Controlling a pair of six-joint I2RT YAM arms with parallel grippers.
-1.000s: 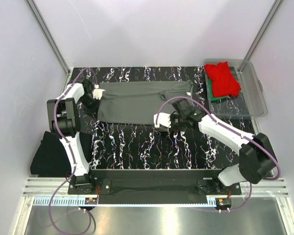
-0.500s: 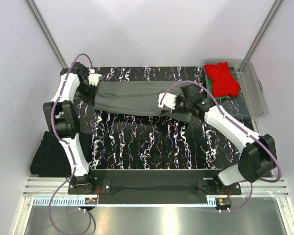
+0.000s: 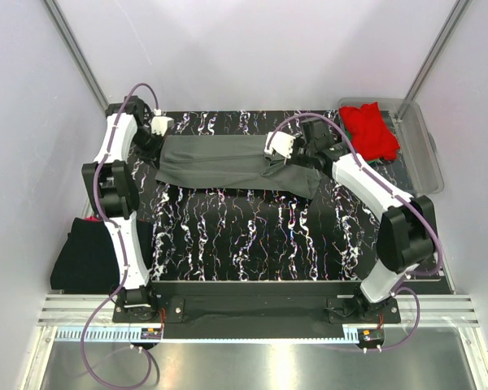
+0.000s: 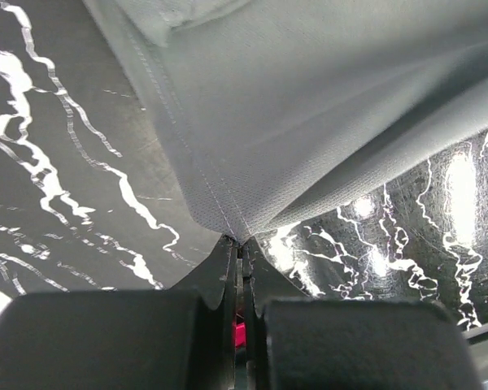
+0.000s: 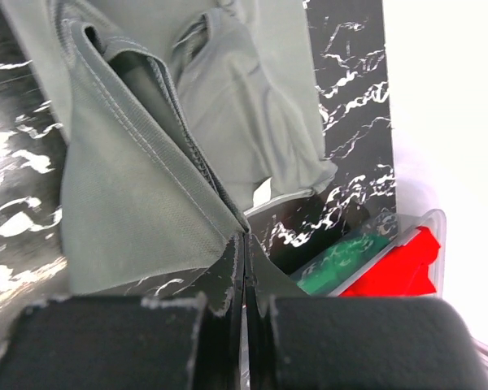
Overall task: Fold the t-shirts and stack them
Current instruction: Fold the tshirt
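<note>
A dark grey t-shirt [image 3: 220, 162] lies as a long folded band across the back of the marbled table [image 3: 244, 236]. My left gripper [image 3: 150, 143] is shut on its left corner [image 4: 228, 203], pinched right at the fingertips. At the other end, my right gripper [image 3: 299, 158] is shut on a stitched edge of the same grey shirt [image 5: 138, 203]. A red t-shirt [image 3: 369, 130] sits on a green t-shirt [image 5: 342, 258] in the clear tub. A black t-shirt [image 3: 83, 256] lies on the table's front left corner.
The clear plastic tub [image 3: 419, 166] stands at the back right corner, close to my right arm. White walls enclose the back and sides. The arm bases sit on the rail [image 3: 244, 305] along the near edge.
Both grippers have moved toward the back of the table, carrying the grey shirt's near edge with them. The shirt now lies as a narrower band further back.
</note>
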